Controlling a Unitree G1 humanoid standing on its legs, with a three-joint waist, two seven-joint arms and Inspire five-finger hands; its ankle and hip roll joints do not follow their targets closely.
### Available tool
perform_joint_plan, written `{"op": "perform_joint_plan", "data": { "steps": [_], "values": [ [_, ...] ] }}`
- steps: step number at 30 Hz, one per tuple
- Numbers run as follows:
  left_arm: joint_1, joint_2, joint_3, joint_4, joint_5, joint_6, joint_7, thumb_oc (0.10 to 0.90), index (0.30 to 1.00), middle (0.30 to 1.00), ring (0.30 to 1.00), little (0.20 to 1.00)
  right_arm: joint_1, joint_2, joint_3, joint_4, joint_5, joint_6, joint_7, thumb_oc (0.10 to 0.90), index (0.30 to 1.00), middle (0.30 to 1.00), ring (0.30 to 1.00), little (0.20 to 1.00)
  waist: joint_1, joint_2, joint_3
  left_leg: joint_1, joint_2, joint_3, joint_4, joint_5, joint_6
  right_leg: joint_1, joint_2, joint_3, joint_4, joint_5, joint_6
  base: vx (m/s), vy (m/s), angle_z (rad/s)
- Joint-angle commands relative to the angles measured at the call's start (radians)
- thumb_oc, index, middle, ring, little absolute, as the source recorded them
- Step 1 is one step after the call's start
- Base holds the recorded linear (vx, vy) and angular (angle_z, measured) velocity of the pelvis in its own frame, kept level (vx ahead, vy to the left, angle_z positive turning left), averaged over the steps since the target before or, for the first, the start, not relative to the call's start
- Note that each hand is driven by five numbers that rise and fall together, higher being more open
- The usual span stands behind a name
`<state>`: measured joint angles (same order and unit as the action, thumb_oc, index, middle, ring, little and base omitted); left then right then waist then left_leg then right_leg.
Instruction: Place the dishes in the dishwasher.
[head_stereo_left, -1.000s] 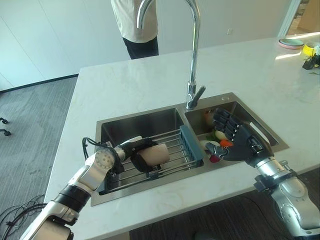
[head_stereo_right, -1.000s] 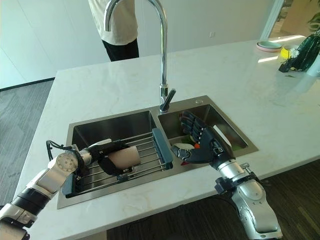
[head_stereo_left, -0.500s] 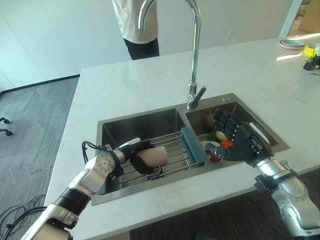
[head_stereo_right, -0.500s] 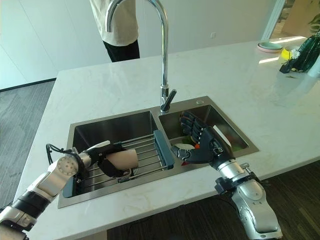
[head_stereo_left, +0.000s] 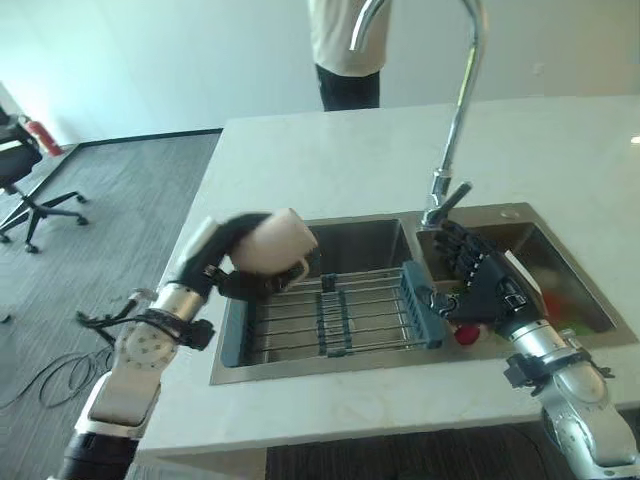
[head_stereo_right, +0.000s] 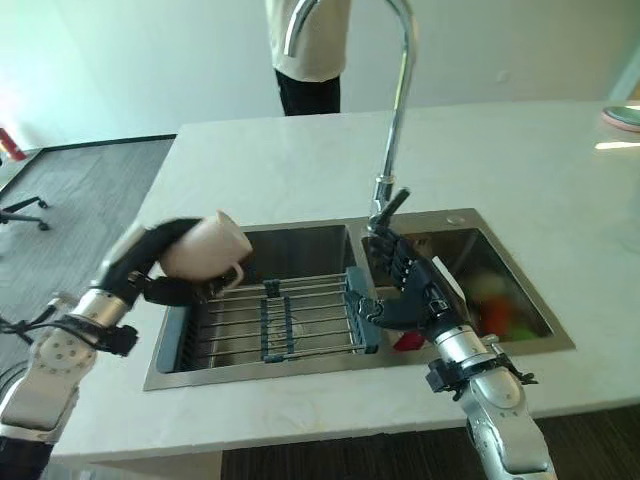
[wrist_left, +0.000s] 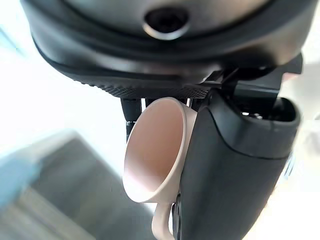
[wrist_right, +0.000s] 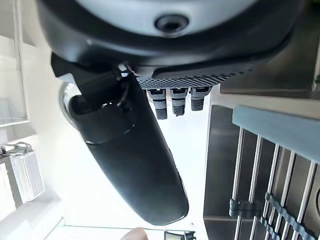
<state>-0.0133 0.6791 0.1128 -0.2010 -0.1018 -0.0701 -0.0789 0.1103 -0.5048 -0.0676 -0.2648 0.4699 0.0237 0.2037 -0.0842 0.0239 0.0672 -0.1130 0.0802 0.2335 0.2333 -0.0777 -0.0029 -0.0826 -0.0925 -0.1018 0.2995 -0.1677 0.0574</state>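
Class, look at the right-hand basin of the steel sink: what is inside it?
Inside the right basin, red and green items show, too blurred to identify. The open right hand covers the basin's left part.

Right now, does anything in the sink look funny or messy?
Nothing looks spilled or broken. The beige mug is tipped on its side, but the left hand holds it over the drying rack. The right hand hangs open over the right basin.

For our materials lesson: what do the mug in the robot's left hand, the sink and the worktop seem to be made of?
Mug: probably glazed ceramic, smooth pale pink, thick wall and rim. Sink: brushed stainless steel, grey with a dull sheen. Worktop: polished stone or a stone look-alike, white with faint veins.
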Motion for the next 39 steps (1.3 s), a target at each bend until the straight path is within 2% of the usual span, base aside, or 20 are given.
{"op": "perform_joint_plan", "data": {
  "steps": [1, 5, 10, 11, 16, 19, 20, 21, 22, 23, 24, 25, 28, 30, 32, 35, 36, 37, 38, 39],
  "values": [
    [-0.096, -0.008, 0.116, -0.093, -0.072, -0.222, 0.15, 0.4, 0.3, 0.3, 0.3, 0.3, -0.067, 0.02, -0.107, -0.148, -0.004, -0.114, -0.031, 0.8, 0.9, 0.9, 0.9, 0.9, 0.0, -0.016, -0.026, 0.064, 0.021, -0.063, 0.067, -0.166, -0.031, 0.013, 0.006, -0.027, 0.001, -0.038, 0.049, 0.01, -0.123, 0.25],
    [-0.008, -0.075, 0.201, -0.162, -0.144, -0.303, 0.204, 0.4, 0.3, 0.3, 0.3, 0.3, -0.056, 0.046, -0.12, -0.19, 0.015, -0.144, -0.044, 0.8, 0.9, 0.9, 0.9, 0.9, 0.032, -0.023, -0.02, 0.061, 0.021, -0.085, 0.067, -0.152, -0.046, 0.018, 0.008, -0.041, 0.001, -0.046, 0.036, 0.03, -0.129, 0.21],
    [0.089, -0.151, 0.251, -0.215, -0.144, -0.352, 0.234, 0.4, 0.3, 0.3, 0.3, 0.3, -0.033, 0.053, -0.122, -0.238, 0.038, -0.154, -0.034, 0.8, 0.9, 0.9, 0.9, 0.9, 0.074, -0.032, -0.003, 0.05, 0.018, -0.113, 0.067, -0.109, -0.078, 0.02, 0.013, -0.054, 0.001, -0.049, 0.019, 0.04, -0.151, 0.22],
    [0.119, -0.175, 0.265, -0.23, -0.173, -0.363, 0.221, 0.4, 0.3, 0.3, 0.3, 0.3, -0.025, 0.056, -0.123, -0.243, 0.042, -0.163, -0.036, 0.8, 0.9, 0.9, 0.9, 0.9, 0.094, -0.033, 0.006, 0.034, 0.019, -0.127, 0.067, -0.097, -0.085, 0.018, 0.009, -0.066, 0.001, -0.052, 0.015, 0.01, -0.119, 0.24],
    [0.134, -0.204, 0.245, -0.246, -0.177, -0.401, 0.25, 0.4, 0.3, 0.3, 0.3, 0.3, -0.035, 0.052, -0.103, -0.24, 0.017, -0.193, -0.068, 0.8, 0.9, 0.9, 0.9, 0.9, 0.116, -0.014, 0.028, -0.088, 0.066, -0.14, 0.067, -0.038, -0.11, -0.002, 0.009, -0.113, 0.001, -0.068, 0.006, -0.14, -0.021, 0.53],
    [0.115, -0.201, 0.228, -0.225, -0.218, -0.427, 0.249, 0.4, 0.3, 0.3, 0.3, 0.3, -0.046, 0.018, -0.109, -0.218, 0.027, -0.221, -0.081, 0.8, 0.9, 0.9, 0.9, 0.9, 0.096, -0.029, 0.03, -0.031, 0.076, -0.038, 0.067, -0.044, -0.096, -0.012, -0.024, -0.157, 0.001, -0.064, 0.006, -0.19, 0.043, 0.72],
    [0.095, -0.201, 0.213, -0.213, -0.24, -0.444, 0.234, 0.4, 0.3, 0.3, 0.3, 0.3, -0.04, 0.001, -0.13, -0.201, 0.042, -0.251, -0.083, 0.8, 0.9, 0.9, 0.9, 0.9, 0.076, -0.047, 0.031, 0.033, 0.079, 0.046, 0.067, -0.033, -0.085, -0.018, -0.054, -0.191, 0.001, -0.046, 0.007, -0.24, 0.105, 1.14],
    [0.082, -0.201, 0.2, -0.207, -0.254, -0.455, 0.218, 0.4, 0.3, 0.3, 0.3, 0.3, -0.033, -0.004, -0.146, -0.191, 0.045, -0.272, -0.088, 0.8, 0.9, 0.9, 0.9, 0.9, 0.064, -0.053, 0.032, 0.064, 0.08, 0.077, 0.067, -0.051, -0.075, -0.022, -0.073, -0.222, 0.001, -0.031, 0.012, -0.33, 0.244, 1.93],
    [0.054, -0.198, 0.176, -0.202, -0.279, -0.473, 0.193, 0.4, 0.3, 0.3, 0.3, 0.3, -0.018, -0.001, -0.176, -0.177, 0.048, -0.306, -0.092, 0.8, 0.9, 0.9, 0.9, 0.9, 0.027, -0.046, 0.022, 0.161, 0.123, 0.173, 0.067, -0.087, -0.082, -0.014, -0.099, -0.301, 0.001, -0.022, 0.024, -0.41, 0.349, 2.62],
    [0.02, -0.19, 0.148, -0.183, -0.303, -0.486, 0.178, 0.4, 0.3, 0.3, 0.3, 0.3, -0.015, -0.001, -0.197, -0.162, 0.038, -0.319, -0.103, 0.8, 0.9, 0.9, 0.9, 0.9, 0.0, -0.044, 0.013, 0.217, 0.184, 0.288, 0.067, -0.046, -0.106, -0.006, -0.125, -0.384, 0.001, -0.008, 0.023, -0.38, 0.375, 2.64],
    [0.004, -0.185, 0.131, -0.172, -0.312, -0.49, 0.173, 0.4, 0.3, 0.3, 0.3, 0.3, -0.021, -0.005, -0.202, -0.154, 0.033, -0.319, -0.116, 0.8, 0.9, 0.9, 0.9, 0.9, -0.009, -0.043, 0.008, 0.239, 0.202, 0.328, 0.067, -0.028, -0.119, -0.004, -0.135, -0.415, 0.001, -0.001, 0.023, -0.34, 0.338, 2.18],
    [-0.01, -0.184, 0.115, -0.16, -0.311, -0.497, 0.167, 0.4, 0.3, 0.3, 0.3, 0.3, -0.028, -0.006, -0.204, -0.144, 0.027, -0.319, -0.126, 0.8, 0.9, 0.9, 0.9, 0.9, -0.009, -0.04, 0.007, 0.238, 0.209, 0.338, 0.067, -0.04, -0.124, 0.001, -0.143, -0.433, 0.001, 0.007, 0.028, -0.24, 0.437, 1.93],
    [-0.013, -0.176, 0.099, -0.164, -0.314, -0.505, 0.143, 0.4, 0.3, 0.3, 0.3, 0.3, -0.066, -0.003, -0.192, -0.133, 0.009, -0.303, -0.156, 0.8, 0.9, 0.9, 0.9, 0.9, 0.013, -0.024, 0.004, 0.211, 0.188, 0.316, 0.067, -0.158, -0.101, -0.016, -0.218, -0.483, 0.001, 0.085, 0.083, -0.21, 0.539, 1.95],
    [-0.004, -0.183, 0.107, -0.18, -0.309, -0.498, 0.129, 0.4, 0.3, 0.3, 0.3, 0.3, -0.079, 0.022, -0.175, -0.137, -0.021, -0.299, -0.165, 0.8, 0.9, 0.9, 0.9, 0.9, 0.039, -0.015, 0.006, 0.183, 0.152, 0.269, 0.067, -0.189, -0.091, -0.022, -0.259, -0.488, 0.001, 0.127, 0.108, -0.13, 0.496, 1.34],
    [0.002, -0.189, 0.112, -0.208, -0.32, -0.478, 0.116, 0.4, 0.3, 0.3, 0.3, 0.3, -0.081, 0.056, -0.143, -0.161, -0.054, -0.288, -0.181, 0.8, 0.9, 0.9, 0.9, 0.9, 0.081, -0.016, 0.015, 0.148, 0.085, 0.201, 0.067, -0.225, -0.065, -0.021, -0.333, -0.502, 0.001, 0.229, 0.153, -0.08, 0.621, 0.91],
    [-0.014, -0.198, 0.103, -0.215, -0.299, -0.464, 0.109, 0.4, 0.3, 0.3, 0.3, 0.3, -0.077, 0.081, -0.115, -0.168, -0.088, -0.284, -0.188, 0.8, 0.9, 0.9, 0.9, 0.9, 0.098, -0.024, 0.022, 0.128, 0.038, 0.143, 0.067, -0.246, -0.041, -0.025, -0.367, -0.484, 0.001, 0.274, 0.175, -0.04, 0.398, 0.76],
    [-0.03, -0.199, 0.09, -0.217, -0.28, -0.449, 0.116, 0.4, 0.3, 0.3, 0.3, 0.3, -0.074, 0.085, -0.11, -0.169, -0.085, -0.282, -0.194, 0.8, 0.9, 0.9, 0.9, 0.9, 0.095, -0.027, 0.023, 0.117, 0.022, 0.11, 0.067, -0.248, -0.031, -0.028, -0.358, -0.454, 0.001, 0.264, 0.174, -0.02, 0.386, 0.84],
    [-0.055, -0.195, 0.067, -0.211, -0.285, -0.429, 0.107, 0.4, 0.3, 0.3, 0.3, 0.3, -0.061, 0.088, -0.116, -0.169, -0.077, -0.282, -0.205, 0.8, 0.9, 0.9, 0.9, 0.9, 0.074, -0.031, 0.02, 0.1, 0.005, 0.055, 0.067, -0.246, -0.018, -0.045, -0.309, -0.353, 0.001, 0.232, 0.164, -0.05, 0.279, 1.1],
    [-0.08, -0.199, 0.037, -0.194, -0.29, -0.416, 0.081, 0.4, 0.3, 0.3, 0.3, 0.3, -0.028, 0.09, -0.139, -0.167, -0.068, -0.29, -0.194, 0.8, 0.9, 0.9, 0.9, 0.9, 0.038, -0.042, 0.011, 0.059, -0.009, -0.002, 0.067, -0.214, -0.004, -0.065, -0.221, -0.23, 0.001, 0.181, 0.127, 0.01, 0.192, 2.34],
    [-0.082, -0.203, 0.019, -0.196, -0.261, -0.411, 0.093, 0.4, 0.3, 0.3, 0.3, 0.3, -0.003, 0.083, -0.163, -0.174, -0.043, -0.298, -0.162, 0.8, 0.9, 0.9, 0.9, 0.9, 0.019, -0.045, 0.008, 0.047, -0.01, -0.046, 0.067, -0.204, -0.004, -0.053, -0.146, -0.148, 0.001, 0.102, 0.112, 0.01, 0.106, 3.44]
  ]
}}
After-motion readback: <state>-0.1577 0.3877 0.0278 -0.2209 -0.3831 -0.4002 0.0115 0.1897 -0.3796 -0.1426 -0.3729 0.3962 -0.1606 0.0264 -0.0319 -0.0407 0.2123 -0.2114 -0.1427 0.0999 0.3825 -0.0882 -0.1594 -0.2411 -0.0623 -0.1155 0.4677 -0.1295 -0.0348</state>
